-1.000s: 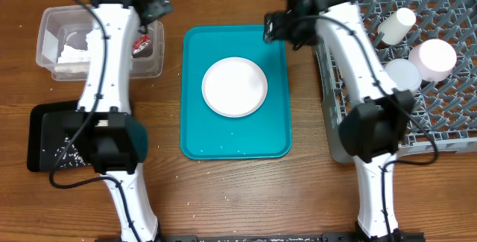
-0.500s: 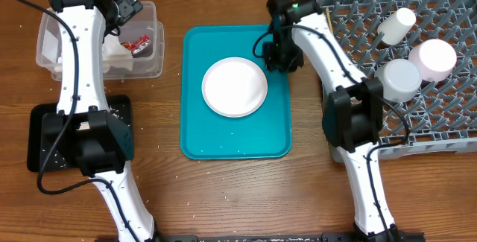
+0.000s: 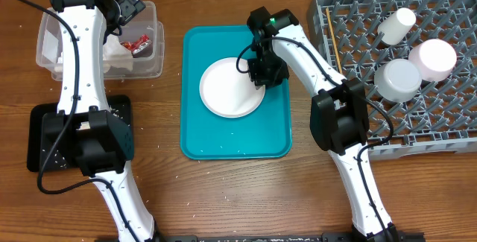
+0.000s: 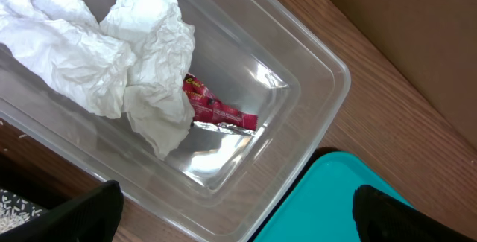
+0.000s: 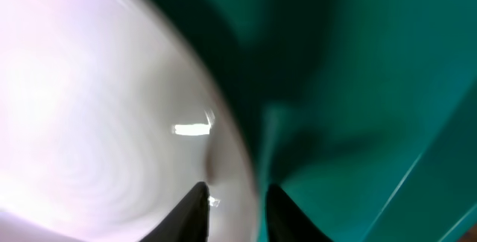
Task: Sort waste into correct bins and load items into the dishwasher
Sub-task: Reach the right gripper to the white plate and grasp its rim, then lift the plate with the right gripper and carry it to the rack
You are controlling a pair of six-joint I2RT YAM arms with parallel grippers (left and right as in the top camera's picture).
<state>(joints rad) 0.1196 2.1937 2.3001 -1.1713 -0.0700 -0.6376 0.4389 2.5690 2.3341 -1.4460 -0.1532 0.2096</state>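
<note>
The white plate (image 3: 227, 87) lies on the teal tray (image 3: 235, 141). My right gripper (image 3: 261, 78) is down at the plate's right rim. In the right wrist view its jaws (image 5: 235, 205) are closing on that rim, one finger on the plate (image 5: 97, 108) and one on the tray side (image 5: 373, 86). My left gripper (image 4: 238, 212) hangs open above the clear tub (image 4: 298, 56). The tub holds the crumpled napkin (image 4: 112, 56) and the red packet (image 4: 216, 109). A cup (image 3: 395, 24) and two bowls (image 3: 432, 57) (image 3: 399, 80) sit in the grey rack (image 3: 417, 123).
A black tray (image 3: 45, 134) speckled with rice grains sits at the front left, partly under the left arm. A thin chopstick (image 3: 333, 45) lies along the rack's left side. The teal tray's front edge is clear.
My right arm swung from the tray's back right corner down to the plate's rim, and its jaws closed in. My left arm shifted left over the tub, then held still.
</note>
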